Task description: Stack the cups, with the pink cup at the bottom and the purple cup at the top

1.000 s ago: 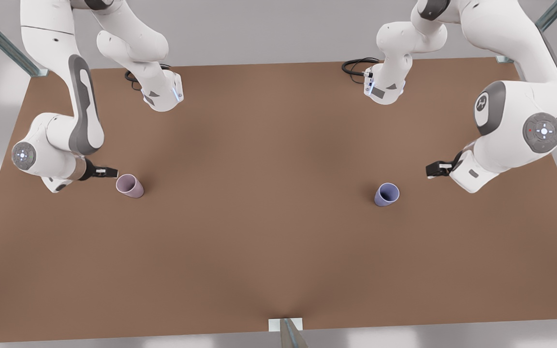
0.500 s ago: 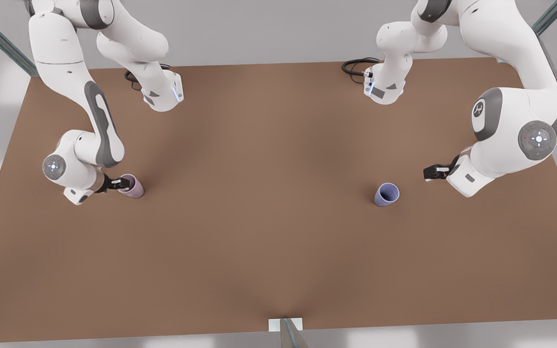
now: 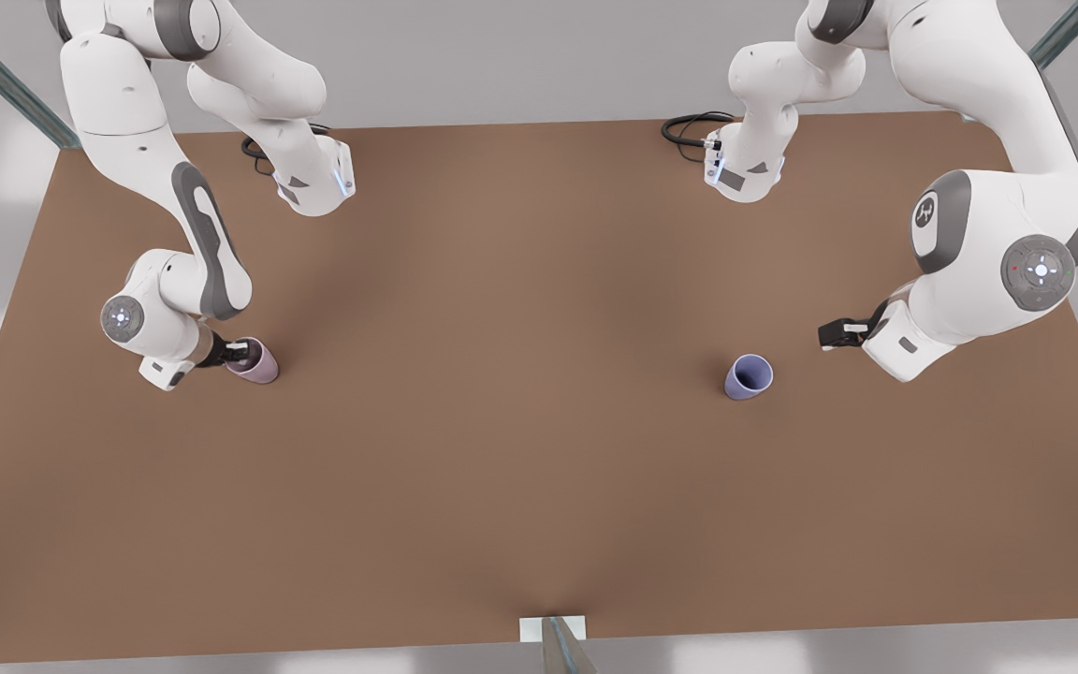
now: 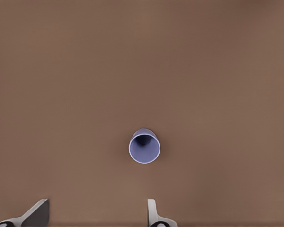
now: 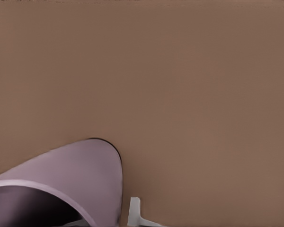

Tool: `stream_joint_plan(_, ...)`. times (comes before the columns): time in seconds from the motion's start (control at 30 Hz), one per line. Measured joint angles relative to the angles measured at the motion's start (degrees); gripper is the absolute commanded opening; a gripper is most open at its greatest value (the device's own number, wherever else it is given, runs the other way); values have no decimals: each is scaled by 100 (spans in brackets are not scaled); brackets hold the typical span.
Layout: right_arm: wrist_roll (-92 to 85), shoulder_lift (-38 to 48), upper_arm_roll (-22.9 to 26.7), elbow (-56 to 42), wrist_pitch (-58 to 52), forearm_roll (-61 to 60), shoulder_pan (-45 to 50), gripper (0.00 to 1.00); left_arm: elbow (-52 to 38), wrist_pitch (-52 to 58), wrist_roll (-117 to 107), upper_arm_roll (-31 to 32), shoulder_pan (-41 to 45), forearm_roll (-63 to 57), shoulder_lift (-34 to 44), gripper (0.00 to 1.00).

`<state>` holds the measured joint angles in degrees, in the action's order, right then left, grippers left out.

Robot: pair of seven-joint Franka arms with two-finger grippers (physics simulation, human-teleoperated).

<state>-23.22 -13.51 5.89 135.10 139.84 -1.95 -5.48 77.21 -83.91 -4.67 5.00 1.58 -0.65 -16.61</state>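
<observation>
Stacking not started: cups stand well apart on the table (image 3: 539,487)
Right gripper (image 3: 238,352) straddles pink cup (image 3: 254,362) rim, closure unclear; left gripper (image 3: 834,332), wide, at purple cup's (image 3: 749,376) 2 o'clock

The front view hangs high above the brown counter (image 3: 520,449), looking almost straight down, with both arm bases at the far edge. The left wrist view rides the arm on the front view's right and looks down from a fair height at the purple cup (image 4: 144,146), which also stands on the front view's right (image 3: 748,376). The right wrist view rides the arm on the front view's left, pressed close against the pink cup (image 5: 61,182), which the front view shares (image 3: 256,363).
</observation>
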Motion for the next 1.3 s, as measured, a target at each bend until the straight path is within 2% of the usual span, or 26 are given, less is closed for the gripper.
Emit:
stream_joint_plan(0.27,-118,418,-25,-184,-170,-16,180,21,-1,-22,4,0,0,5,-8,100)
stream_joint_plan(0.37,64,623,-213,-692,-616,-34,649,21,-1,-44,8,0,6,9,-39,100)
stream_joint_plan(0.43,363,527,-355,-1308,-969,-69,1320,21,4,-83,16,6,9,12,-132,100)
stream_joint_plan(0.47,546,367,-525,-1715,-1163,-133,1661,21,72,-122,24,7,9,12,-171,100)
stream_joint_plan(0.53,1001,-159,-1246,-2636,-1519,-292,1965,21,518,-312,48,10,27,14,-124,100)
stream_joint_plan(0.6,1593,-925,-2066,-3620,-1754,-388,2255,21,1054,-607,70,16,51,15,-7,100)
stream_joint_plan(0.63,1920,-1414,-2268,-4226,-1840,-411,2567,21,1331,-794,80,39,53,15,39,100)
stream_joint_plan(0.73,2964,-2905,-2069,-6190,-1994,-398,4019,21,2363,-1596,108,87,101,16,210,100)
stream_joint_plan(0.8,3632,-3355,-1883,-6677,-2058,-341,4459,21,2870,-2163,124,90,101,16,243,100)
stream_joint_plan(1.0,5412,-3766,-1775,-6826,-2101,207,4672,21,3643,-3373,175,68,88,21,173,100)
stream_joint_plan(1.3,7301,-3787,-1626,-6941,-2005,344,4653,21,3996,-4103,237,-74,65,28,-52,100)
